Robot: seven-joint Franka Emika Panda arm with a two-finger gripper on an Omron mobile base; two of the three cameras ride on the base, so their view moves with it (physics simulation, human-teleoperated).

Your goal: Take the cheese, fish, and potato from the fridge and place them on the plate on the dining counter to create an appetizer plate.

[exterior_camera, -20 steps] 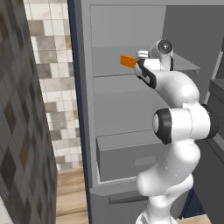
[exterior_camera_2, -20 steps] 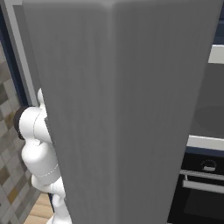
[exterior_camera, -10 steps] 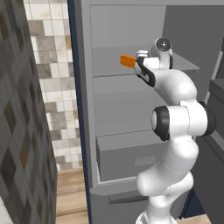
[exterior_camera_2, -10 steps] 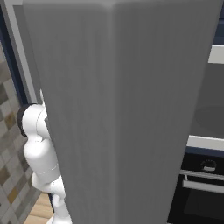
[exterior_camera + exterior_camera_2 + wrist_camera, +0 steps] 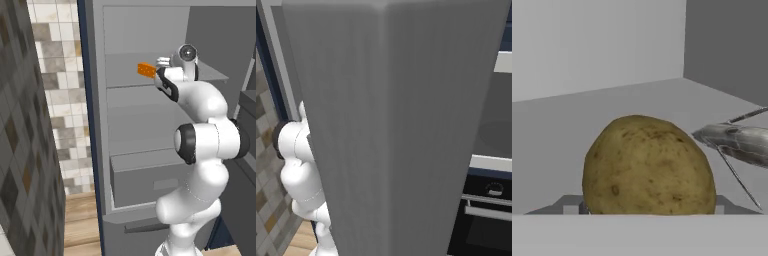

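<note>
The olive-brown potato looms close in the hand view, lying on a grey shelf inside the fridge. My gripper is shut on the potato, its jaws against the lower left and right sides. The silver-grey fish lies on the same shelf just right of the potato, pointed end towards it. In the left base view the orange cheese rests on the upper shelf just left of my hand, which reaches into the fridge at that height. The plate and the dining counter are out of view.
A grey drawer sits lower in the fridge. A tiled wall stands left of it. The fridge's open grey door blocks most of the right base view, with a dark oven beyond it on the right.
The jaws have come together onto the potato. The arm has barely moved, and the cheese stays where it was.
</note>
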